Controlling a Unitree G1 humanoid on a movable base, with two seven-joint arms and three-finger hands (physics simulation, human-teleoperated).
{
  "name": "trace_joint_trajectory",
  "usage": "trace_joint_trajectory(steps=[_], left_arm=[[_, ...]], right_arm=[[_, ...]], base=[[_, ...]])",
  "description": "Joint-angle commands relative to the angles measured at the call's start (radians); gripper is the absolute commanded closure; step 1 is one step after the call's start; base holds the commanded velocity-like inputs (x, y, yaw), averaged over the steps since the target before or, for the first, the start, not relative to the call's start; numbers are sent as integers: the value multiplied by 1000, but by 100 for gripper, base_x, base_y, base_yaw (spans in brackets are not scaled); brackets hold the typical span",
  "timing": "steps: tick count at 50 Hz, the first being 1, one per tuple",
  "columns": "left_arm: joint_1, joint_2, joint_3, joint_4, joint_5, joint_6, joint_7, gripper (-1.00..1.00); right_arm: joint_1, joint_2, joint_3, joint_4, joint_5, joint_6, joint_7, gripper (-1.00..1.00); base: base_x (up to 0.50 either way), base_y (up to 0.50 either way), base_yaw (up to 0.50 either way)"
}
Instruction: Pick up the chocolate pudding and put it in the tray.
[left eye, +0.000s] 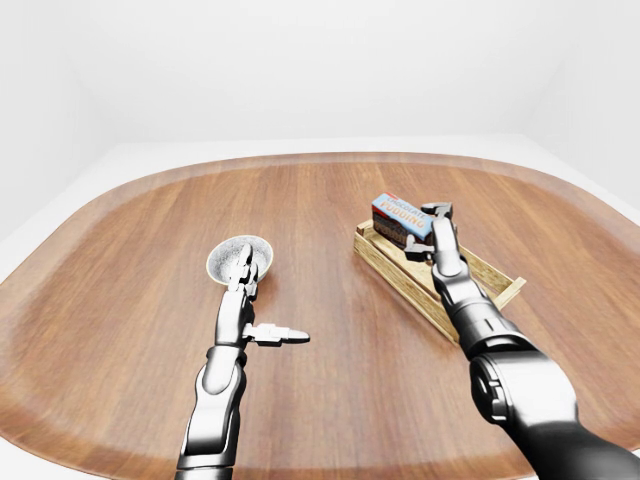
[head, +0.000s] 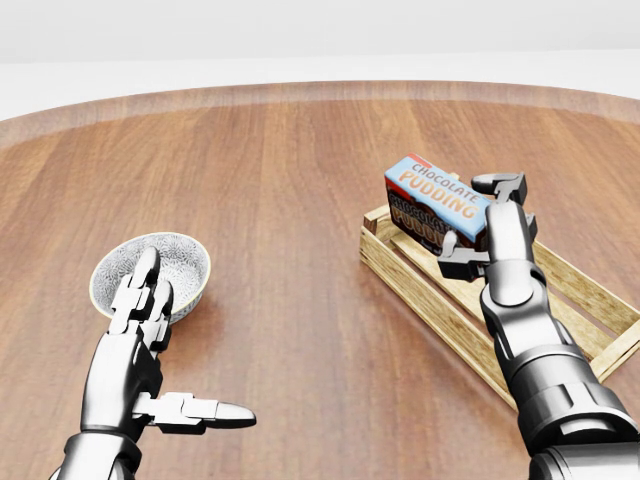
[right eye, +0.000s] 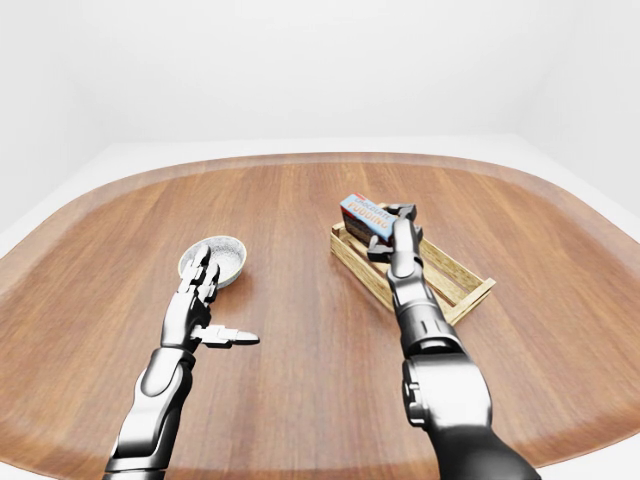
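The chocolate pudding (head: 432, 200) is a light-blue box with orange lettering, held tilted. My right gripper (head: 470, 226) is shut on it, fingers over its right end and thumb beneath. The box hangs low over the upper-left end of the wooden slatted tray (head: 430, 310), at the right of the head view; whether its lower edge touches the tray is hidden. My left gripper (head: 195, 340) stands open at the lower left, fingers up and thumb out to the right, holding nothing.
A patterned white bowl (head: 178, 262) sits just behind my left hand's fingertips. Everything rests on a large rounded wooden table (head: 300, 180) whose raised edge curves across the top of the view. White floor and walls lie beyond.
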Motion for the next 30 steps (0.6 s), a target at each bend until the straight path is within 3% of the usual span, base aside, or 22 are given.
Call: trace_joint_trajectory(steps=[1,11,30], left_arm=[[-3,1,5,20,-5,-4,11,-100],[-9,2,7,39,-5,-18,10,-100],[-4,1,5,21,-3,-3,11,-100]], right_arm=[[-23,-29,-10,42,-2,0,-27,100],[-20,-45,-19,70,3,0,-31,100],[-12,-81,-35,105,6,0,-42,100]], base=[[0,0,0],[0,0,0],[0,0,0]])
